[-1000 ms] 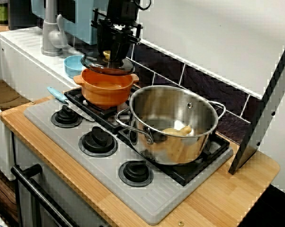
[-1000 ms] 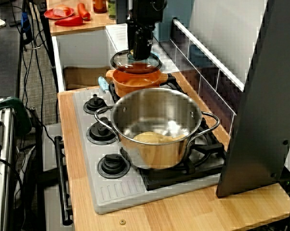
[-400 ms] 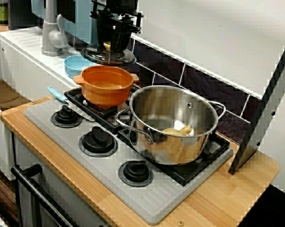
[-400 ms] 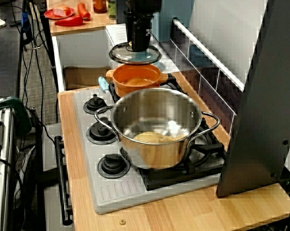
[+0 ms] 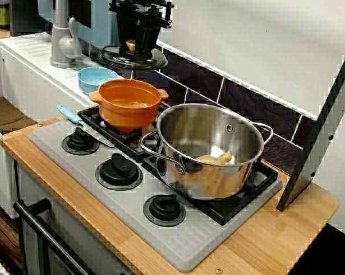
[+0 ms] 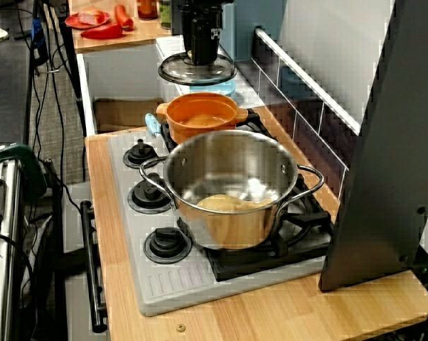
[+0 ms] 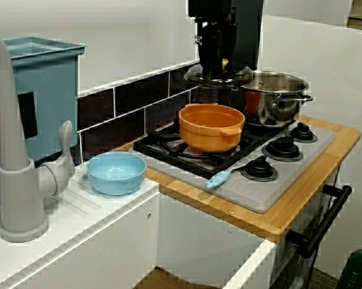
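Just right of the blue bowl (image 5: 94,79), the gripper (image 5: 132,46) is clenched on the top of the glass lid (image 5: 153,60), holding it level in the air above the open orange pot (image 5: 126,117), seemingly mid-carry; setting it down calls for a flat spot, not the steel pot (image 5: 218,182) farther right.

I log a steel pot (image 5: 218,182) on the stove grate, pale food (image 5: 214,158) inside. A blue-handled utensil (image 5: 69,114) lies just beside a knob (image 5: 79,140).
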Controlling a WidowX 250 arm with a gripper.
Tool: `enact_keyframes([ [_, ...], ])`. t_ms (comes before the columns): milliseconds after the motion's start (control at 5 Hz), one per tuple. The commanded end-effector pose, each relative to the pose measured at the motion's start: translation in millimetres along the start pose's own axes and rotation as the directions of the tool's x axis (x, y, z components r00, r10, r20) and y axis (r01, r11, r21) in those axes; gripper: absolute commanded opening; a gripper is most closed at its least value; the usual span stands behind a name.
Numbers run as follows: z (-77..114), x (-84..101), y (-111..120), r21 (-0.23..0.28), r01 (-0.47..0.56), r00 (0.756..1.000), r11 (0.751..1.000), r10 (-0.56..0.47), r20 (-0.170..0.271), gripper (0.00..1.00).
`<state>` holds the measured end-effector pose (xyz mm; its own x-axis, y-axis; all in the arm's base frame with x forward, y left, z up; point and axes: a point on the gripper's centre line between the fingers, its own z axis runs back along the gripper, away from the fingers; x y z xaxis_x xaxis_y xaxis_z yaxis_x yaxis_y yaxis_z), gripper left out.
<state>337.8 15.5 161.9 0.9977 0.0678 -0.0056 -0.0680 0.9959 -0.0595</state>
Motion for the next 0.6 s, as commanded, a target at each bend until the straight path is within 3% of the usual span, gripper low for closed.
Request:
enact_keyframes([
  [0, 44.8, -8.9, -1.6, -0.017, 0.011, 0.994, 1.0, -0.008, 0.113, 0.0],
  [400, 56.3, -14.1, -2.8, -0.032, 0.015, 0.991, 0.999, -0.01, 0.131, 0.0],
])
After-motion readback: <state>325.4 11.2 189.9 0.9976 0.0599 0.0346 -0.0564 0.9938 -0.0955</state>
